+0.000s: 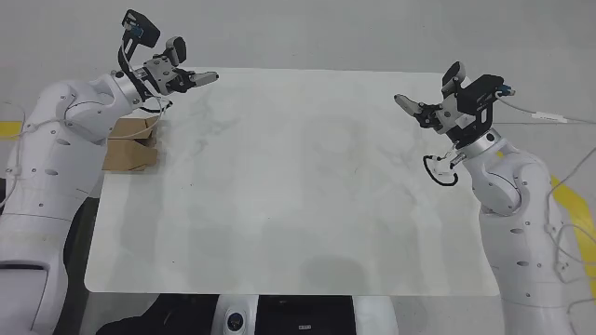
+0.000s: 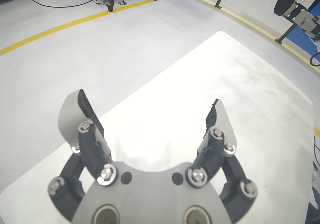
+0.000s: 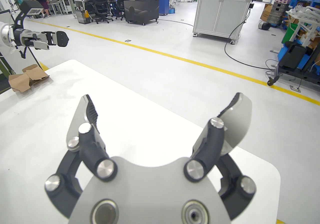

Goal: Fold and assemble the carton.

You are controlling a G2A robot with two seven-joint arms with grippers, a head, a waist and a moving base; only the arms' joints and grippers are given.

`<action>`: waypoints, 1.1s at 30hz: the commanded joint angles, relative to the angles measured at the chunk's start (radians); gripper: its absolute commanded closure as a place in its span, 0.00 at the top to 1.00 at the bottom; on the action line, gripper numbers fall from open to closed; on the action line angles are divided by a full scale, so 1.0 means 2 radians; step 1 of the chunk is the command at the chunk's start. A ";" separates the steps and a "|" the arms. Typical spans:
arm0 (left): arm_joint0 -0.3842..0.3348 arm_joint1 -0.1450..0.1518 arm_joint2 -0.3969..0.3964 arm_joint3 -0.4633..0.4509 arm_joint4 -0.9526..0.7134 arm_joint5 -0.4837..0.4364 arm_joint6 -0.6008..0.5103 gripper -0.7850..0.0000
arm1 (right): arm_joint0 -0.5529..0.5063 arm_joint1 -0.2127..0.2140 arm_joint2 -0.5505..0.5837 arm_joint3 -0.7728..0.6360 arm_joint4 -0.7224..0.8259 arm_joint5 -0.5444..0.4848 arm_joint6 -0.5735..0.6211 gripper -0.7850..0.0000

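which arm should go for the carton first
Left. The left arm is right beside the carton at the edge of the table, jaws open; the right arm is far across it.

Left gripper (image 2: 148,100): arm bent, held aloft, jaws spread wide. Right gripper (image 3: 162,97): mirrored pose, jaws likewise spread wide.

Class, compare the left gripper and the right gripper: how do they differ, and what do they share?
The left gripper hovers by one table corner; the right gripper by the opposite side. The left gripper is close to the carton; the right gripper is far from it. Both are open and empty.
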 commanded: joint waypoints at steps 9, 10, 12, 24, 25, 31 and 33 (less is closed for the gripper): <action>0.000 0.000 0.000 0.000 0.000 0.000 0.000 1.00 | 0.000 0.000 0.000 0.000 0.000 0.000 0.000 1.00; 0.000 0.000 0.000 0.000 0.000 0.000 0.000 1.00 | 0.000 0.000 0.000 0.000 0.000 0.000 0.000 1.00; 0.000 0.000 0.000 0.000 0.000 0.000 0.000 1.00 | 0.000 0.000 0.000 0.000 0.000 0.000 0.000 1.00; 0.002 0.004 -0.034 0.024 -0.141 0.024 -0.076 1.00 | 0.000 0.000 0.000 0.000 0.000 0.000 0.000 1.00; 0.001 0.006 -0.041 0.028 -0.153 0.023 -0.089 1.00 | 0.000 0.000 0.000 0.000 0.000 0.000 0.000 1.00; 0.004 0.016 -0.078 0.073 -0.283 0.014 -0.168 1.00 | 0.000 0.000 0.000 0.000 0.000 0.000 0.000 1.00; 0.004 0.020 -0.091 0.092 -0.311 0.011 -0.189 1.00 | 0.000 0.000 0.000 0.000 0.000 0.000 0.000 1.00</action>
